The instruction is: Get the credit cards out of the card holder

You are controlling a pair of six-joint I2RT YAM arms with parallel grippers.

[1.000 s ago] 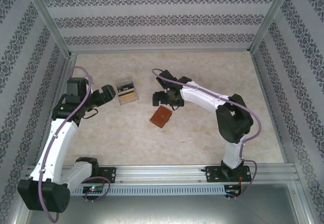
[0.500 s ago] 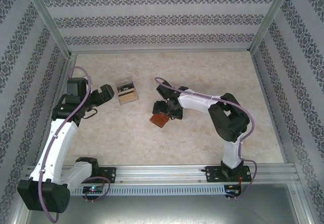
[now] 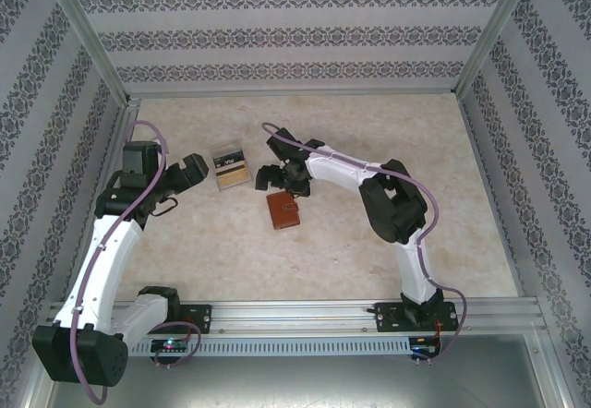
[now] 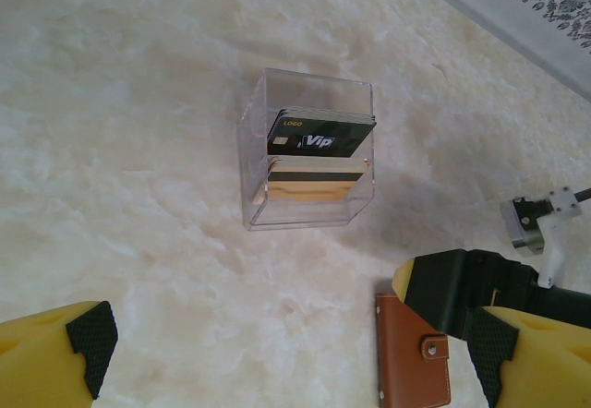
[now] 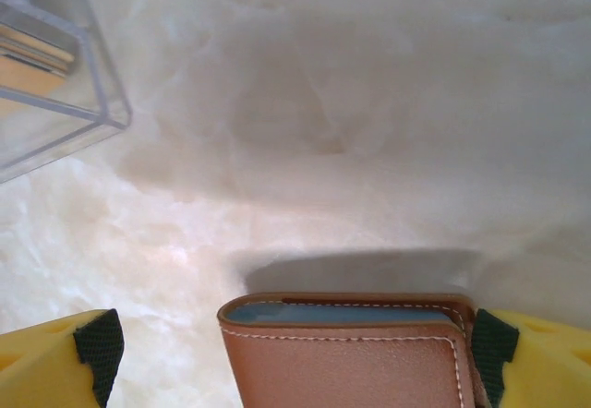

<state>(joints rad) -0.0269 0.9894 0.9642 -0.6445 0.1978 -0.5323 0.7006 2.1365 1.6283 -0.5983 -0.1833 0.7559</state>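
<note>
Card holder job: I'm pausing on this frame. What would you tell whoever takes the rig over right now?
Left gripper: open, empty, hovering near the clear box with cards in it.
Right gripper: open, fingers just behind the card holder, not closed on it.
Card holder: closed, flat on the table, right of the box in the top view and apart from it.
Under way: the approach.
Left: grip and open the holder, take the cards out.
</note>
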